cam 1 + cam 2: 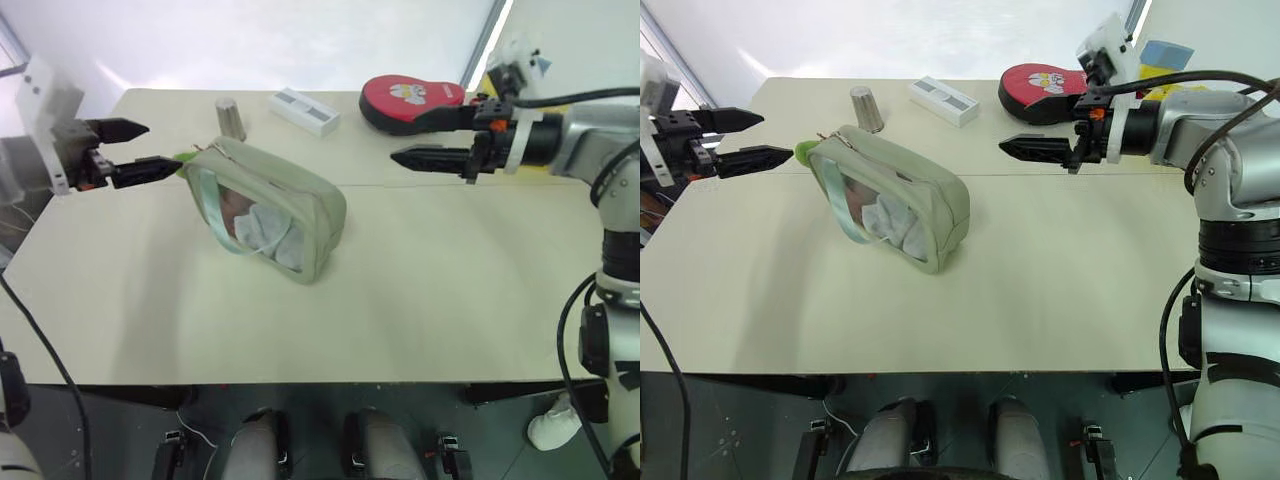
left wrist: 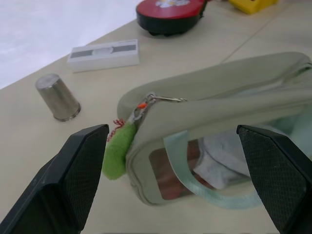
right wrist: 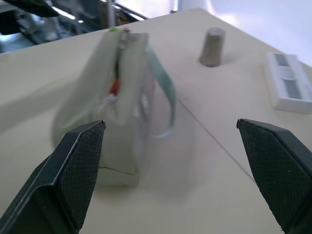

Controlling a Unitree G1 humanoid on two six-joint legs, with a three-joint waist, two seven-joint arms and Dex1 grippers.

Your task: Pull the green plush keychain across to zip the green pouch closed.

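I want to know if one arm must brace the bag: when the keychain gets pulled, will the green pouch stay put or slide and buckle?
The green pouch looks like soft fabric, so it would likely buckle rather than resist. It stands unanchored on the smooth table and seems lightly filled, so it probably slides or tips. The green plush keychain dangles limply from the zipper and should squash when gripped.

Right pincer (image 3: 178,170) wide open, two black textured fingers (image 3: 73,170) far apart, nothing between them. Ahead, on the pale counter (image 3: 219,161), the green pouch (image 3: 114,102) seen end-on and blurred, zipper line along its top ridge, a red-orange bit on the near side. Mint strap handle (image 3: 163,92) looping off its side. Beyond, well apart, an upside-down metal cup (image 3: 212,46) and a white rectangular box (image 3: 289,80) near the counter's edge.
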